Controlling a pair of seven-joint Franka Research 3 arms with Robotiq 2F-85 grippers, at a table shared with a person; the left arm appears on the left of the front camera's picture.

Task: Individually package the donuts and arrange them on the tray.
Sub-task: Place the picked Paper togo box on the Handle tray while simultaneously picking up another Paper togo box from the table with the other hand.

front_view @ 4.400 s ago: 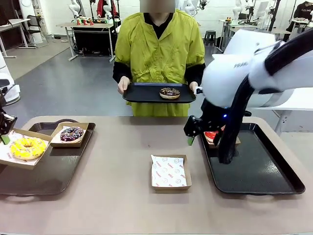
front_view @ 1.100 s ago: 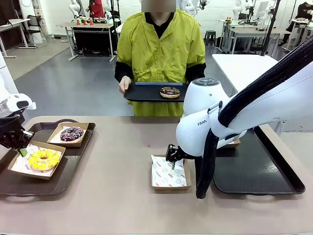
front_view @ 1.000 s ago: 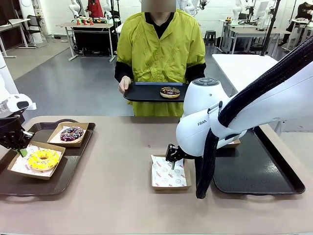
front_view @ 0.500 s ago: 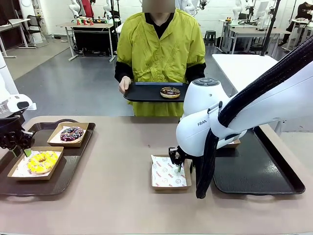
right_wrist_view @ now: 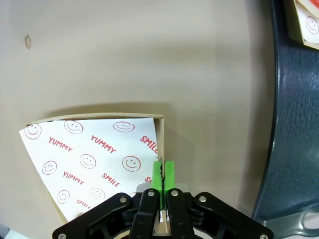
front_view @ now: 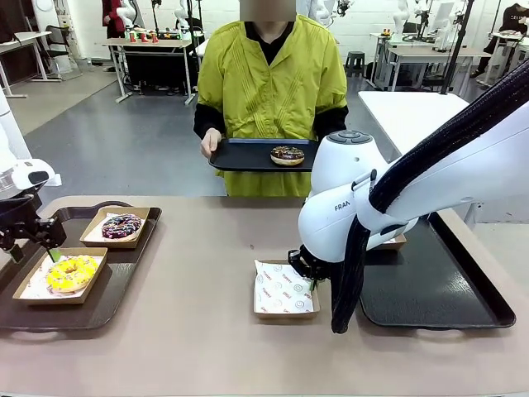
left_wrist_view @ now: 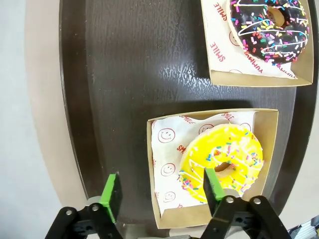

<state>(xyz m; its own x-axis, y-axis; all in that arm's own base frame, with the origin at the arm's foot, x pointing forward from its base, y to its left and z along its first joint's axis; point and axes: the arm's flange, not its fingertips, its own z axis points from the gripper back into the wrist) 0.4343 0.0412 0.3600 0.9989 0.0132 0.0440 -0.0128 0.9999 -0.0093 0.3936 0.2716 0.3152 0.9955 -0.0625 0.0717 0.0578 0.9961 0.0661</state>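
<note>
Right claw [right_wrist_view: 162, 175]: clamped on my empty paper-lined cardboard box's [front_view: 286, 292] wall, mid-table, having just closed. Left claw [left_wrist_view: 162, 191]: now wide, released above yellow-iced ring donut [left_wrist_view: 221, 163], boxed at dark left tray's [front_view: 99, 298] near edge. Chocolate sprinkled donut [front_view: 287, 155] awaits on person's tray [front_view: 240, 157].

Yellow donut [left_wrist_view: 223, 164] with coloured sprinkles, dark sprinkled donut [left_wrist_view: 271, 20], white paper [right_wrist_view: 92, 159] printed with red smileys, black trays [left_wrist_view: 134, 74].
</note>
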